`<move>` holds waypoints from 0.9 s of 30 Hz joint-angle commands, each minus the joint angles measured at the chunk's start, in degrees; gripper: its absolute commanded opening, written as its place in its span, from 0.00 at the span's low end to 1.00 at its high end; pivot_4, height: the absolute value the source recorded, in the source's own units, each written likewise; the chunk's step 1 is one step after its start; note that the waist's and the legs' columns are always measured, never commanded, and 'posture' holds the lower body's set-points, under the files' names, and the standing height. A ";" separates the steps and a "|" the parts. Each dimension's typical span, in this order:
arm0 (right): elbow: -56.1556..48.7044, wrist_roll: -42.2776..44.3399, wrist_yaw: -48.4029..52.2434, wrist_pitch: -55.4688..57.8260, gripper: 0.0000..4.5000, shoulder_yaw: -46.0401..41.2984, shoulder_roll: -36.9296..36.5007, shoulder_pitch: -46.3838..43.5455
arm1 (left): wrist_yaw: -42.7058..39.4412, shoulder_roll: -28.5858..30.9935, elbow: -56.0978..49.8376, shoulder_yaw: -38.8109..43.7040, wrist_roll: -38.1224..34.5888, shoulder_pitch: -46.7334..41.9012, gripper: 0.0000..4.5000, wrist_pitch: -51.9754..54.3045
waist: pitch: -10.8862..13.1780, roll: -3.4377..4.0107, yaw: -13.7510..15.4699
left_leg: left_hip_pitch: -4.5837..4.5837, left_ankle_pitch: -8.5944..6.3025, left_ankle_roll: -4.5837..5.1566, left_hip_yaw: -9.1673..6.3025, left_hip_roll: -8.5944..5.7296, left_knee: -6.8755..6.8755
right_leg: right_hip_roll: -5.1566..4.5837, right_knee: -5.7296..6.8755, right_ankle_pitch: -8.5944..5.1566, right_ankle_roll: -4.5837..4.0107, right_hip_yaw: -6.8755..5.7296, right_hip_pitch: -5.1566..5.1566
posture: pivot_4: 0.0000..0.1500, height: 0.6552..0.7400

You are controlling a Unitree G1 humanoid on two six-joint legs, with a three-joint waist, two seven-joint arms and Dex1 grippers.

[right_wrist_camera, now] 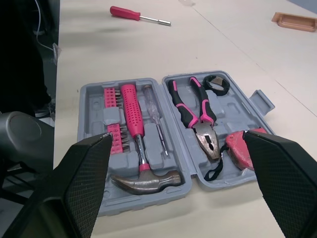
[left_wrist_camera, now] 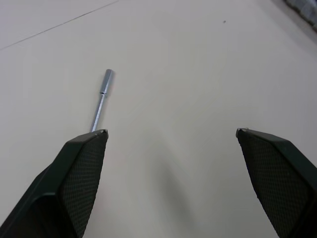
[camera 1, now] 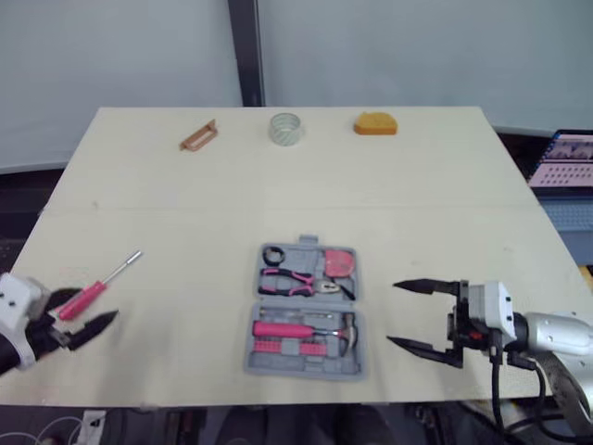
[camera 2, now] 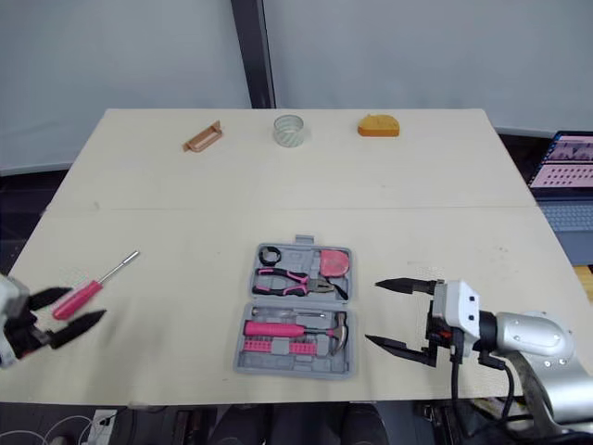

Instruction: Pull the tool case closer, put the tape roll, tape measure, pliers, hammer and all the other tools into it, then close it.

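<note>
Screwdriver (camera 1: 102, 286) lies left of the open tool case (camera 1: 301, 369), by the left gripper (camera 1: 93, 308), fingers spread. It looks light and rigid, likely best pinched across its pink handle. Right gripper (camera 1: 391, 313) is equally spread.

tool case (camera 1: 301, 374) grey, open flat | inside (in moulded slots): pliers (camera 1: 289, 280); hammer (camera 1: 301, 329); pink tape measure (camera 1: 340, 262) | pink screwdriver (camera 1: 97, 287) outside, well left; clear tape roll (camera 1: 285, 128) well beyond case
</note>
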 commanded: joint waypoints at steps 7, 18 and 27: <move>-3.17 -0.56 -2.80 1.24 1.00 -2.01 -0.18 1.47 | -4.03 7.41 23.21 -12.37 9.83 -17.80 0.99 -6.26 | 0.03 -0.02 -0.20 | -0.65 0.03 -0.02 0.32 0.08 0.12 | -0.01 0.75 0.00 0.01 0.01 -1.05 | 1.00 1.00; -6.46 -0.23 -4.93 2.92 1.00 -4.44 -0.66 4.40 | -4.29 6.69 47.07 -24.08 19.18 -35.60 0.99 -13.39 | -0.02 -0.21 -0.24 | -0.58 0.07 -0.05 1.27 0.44 0.14 | -0.02 1.62 0.00 0.00 -0.02 -1.98 | 1.00 1.00; -8.10 -0.07 -5.43 3.97 1.00 -6.73 -0.90 6.35 | -3.73 4.52 57.08 -28.23 23.09 -39.52 0.99 -18.57 | -0.04 -0.24 -0.42 | -0.51 0.07 -0.05 1.42 0.50 0.16 | -0.03 1.76 0.01 0.00 -0.03 -2.07 | 1.00 1.00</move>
